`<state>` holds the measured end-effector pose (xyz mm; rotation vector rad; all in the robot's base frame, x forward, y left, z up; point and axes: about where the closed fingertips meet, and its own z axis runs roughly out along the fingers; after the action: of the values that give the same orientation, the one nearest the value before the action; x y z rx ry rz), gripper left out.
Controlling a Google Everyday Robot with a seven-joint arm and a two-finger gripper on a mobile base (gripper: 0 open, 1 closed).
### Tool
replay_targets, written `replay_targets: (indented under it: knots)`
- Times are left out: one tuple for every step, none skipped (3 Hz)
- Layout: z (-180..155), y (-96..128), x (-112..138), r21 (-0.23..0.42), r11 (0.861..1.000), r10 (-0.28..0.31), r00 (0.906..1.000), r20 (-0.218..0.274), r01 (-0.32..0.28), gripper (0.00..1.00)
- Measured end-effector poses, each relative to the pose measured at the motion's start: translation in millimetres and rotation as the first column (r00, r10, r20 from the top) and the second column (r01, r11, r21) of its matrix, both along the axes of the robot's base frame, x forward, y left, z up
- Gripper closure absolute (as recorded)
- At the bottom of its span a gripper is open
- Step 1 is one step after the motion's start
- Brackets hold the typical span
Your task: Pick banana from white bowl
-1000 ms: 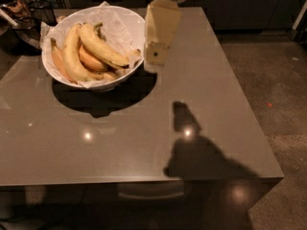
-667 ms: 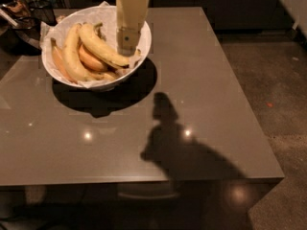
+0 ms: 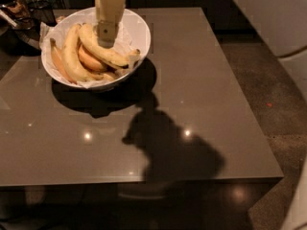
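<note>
The white bowl [image 3: 140, 28], lined with crinkled paper, stands at the table's back left. The banana [image 3: 103, 51], long and gently curved with a dark tip toward the bowl's right rim, lies on top of the pile. A more strongly curved yellow banana [image 3: 70, 56] lies to its left. Shorter orange-tinted bananas [image 3: 90, 61] lie between and beneath them. My gripper [image 3: 106, 36] comes down from the top edge over the bowl. Its tip is right above the banana's upper half and hides part of it.
The grey glossy table [image 3: 201, 109] ends at its front edge and at its right edge, with speckled floor [image 3: 268, 104] beyond. Dark clutter [image 3: 19, 13] sits behind the bowl at the far left. A pale part of my body [image 3: 273, 18] fills the upper right.
My gripper has moved left, from beside the bowl's right rim to over the bowl's middle above the banana. Its shadow on the table has shifted left too. The bananas have not moved.
</note>
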<state>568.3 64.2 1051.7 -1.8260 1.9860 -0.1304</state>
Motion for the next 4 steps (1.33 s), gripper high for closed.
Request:
replay_targets:
  knots:
    - [-6.8, 4.9, 13.1, 0.006, 0.999, -0.033, 0.9991, -0.025, 0.033, 0.08]
    - [-17.8, 11.5, 28.7, 0.012, 0.998, -0.060, 0.9960, -0.066, 0.061, 0.26]
    - [-28.8, 17.3, 45.4, 0.036, 0.996, -0.082, 0.9907, -0.108, 0.087, 0.24]
    - [-37.5, 27.8, 60.6, 0.051, 0.994, -0.090, 0.9871, -0.132, 0.098, 0.24]
